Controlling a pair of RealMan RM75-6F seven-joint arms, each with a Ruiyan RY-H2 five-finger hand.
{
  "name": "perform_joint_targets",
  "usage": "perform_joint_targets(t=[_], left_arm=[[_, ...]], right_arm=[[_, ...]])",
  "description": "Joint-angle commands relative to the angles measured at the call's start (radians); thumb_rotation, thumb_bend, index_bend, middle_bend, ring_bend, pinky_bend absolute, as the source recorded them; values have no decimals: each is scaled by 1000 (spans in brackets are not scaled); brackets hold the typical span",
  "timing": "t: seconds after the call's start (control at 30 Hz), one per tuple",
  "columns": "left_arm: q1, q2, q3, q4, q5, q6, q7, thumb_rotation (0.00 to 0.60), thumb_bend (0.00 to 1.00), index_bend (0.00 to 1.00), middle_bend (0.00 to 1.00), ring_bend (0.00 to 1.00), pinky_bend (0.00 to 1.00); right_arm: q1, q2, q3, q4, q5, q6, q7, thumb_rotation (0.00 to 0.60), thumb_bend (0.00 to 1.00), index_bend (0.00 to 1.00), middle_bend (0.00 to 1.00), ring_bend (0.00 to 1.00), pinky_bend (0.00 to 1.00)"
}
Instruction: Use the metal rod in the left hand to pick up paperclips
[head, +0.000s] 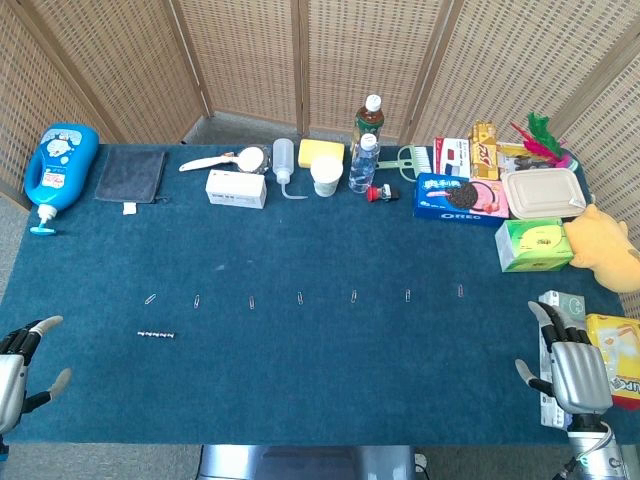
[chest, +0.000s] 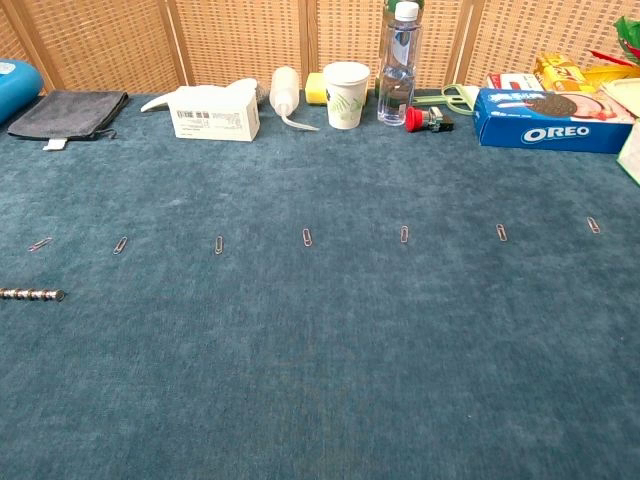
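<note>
Blue counter (head: 300, 380) w/ 7 paperclips (head: 300, 296) in a row. Metal rod (head: 157, 334) lies just below the row's left end, not yet held. Left hand (head: 20, 365) and right hand (head: 570, 365) hover near the near edge, fingers released, empty. Next: left hand should approach the rod from above, pinching mid-shaft.

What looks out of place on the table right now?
The metal rod lies on the cloth near the paperclips, not in the left hand, which is open and empty. Nothing looks spilled or damaged.
</note>
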Motion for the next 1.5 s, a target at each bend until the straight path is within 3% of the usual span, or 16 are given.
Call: perform_joint_targets(t=[0.03, 0.57, 0.97, 1.07, 1.13, 1.23, 1.4, 1.5], left_arm=[[-4, -3, -3, 0, -6, -8, 1, 600, 425, 204, 259, 276, 379], [-21, 18, -13, -6, 6, -15, -8, 600, 425, 204, 259, 275, 379], [-151, 61, -61, 16, -23, -186, -51, 600, 425, 204, 260, 281, 380], [-175, 65, -66, 25, -27, -215, -35, 600, 426, 200, 361, 419, 504], [-186, 63, -71, 33, -28, -224, -22, 600, 426, 185, 540, 649, 683], [-211, 65, -71, 44, -36, -265, 3, 600, 425, 178, 715, 845, 832], [-249, 62, -77, 65, -43, -312, 48, 600, 425, 203, 880, 989, 987], [-265, 54, -79, 78, -51, -331, 69, 600, 428, 238, 935, 1000, 1000]], right_arm=[[3, -2, 3, -3, 6, -6, -9, 600, 273, 109, 162, 131, 244], [-7, -6, 0, 5, 10, 7, 6, 600, 274, 108, 162, 131, 244], [-12, -7, 0, 12, 13, 8, 13, 600, 274, 108, 162, 131, 244], [-12, -8, 1, 10, 16, 6, 7, 600, 274, 108, 162, 131, 244], [-11, -8, 2, 8, 17, 6, 3, 600, 274, 108, 162, 131, 244], [-9, -6, 4, 2, 18, 5, -6, 600, 274, 108, 162, 131, 244], [-8, -5, 6, -8, 22, 3, -21, 600, 274, 108, 162, 131, 244], [-8, -4, 8, -15, 23, 4, -29, 600, 274, 108, 162, 131, 244]])
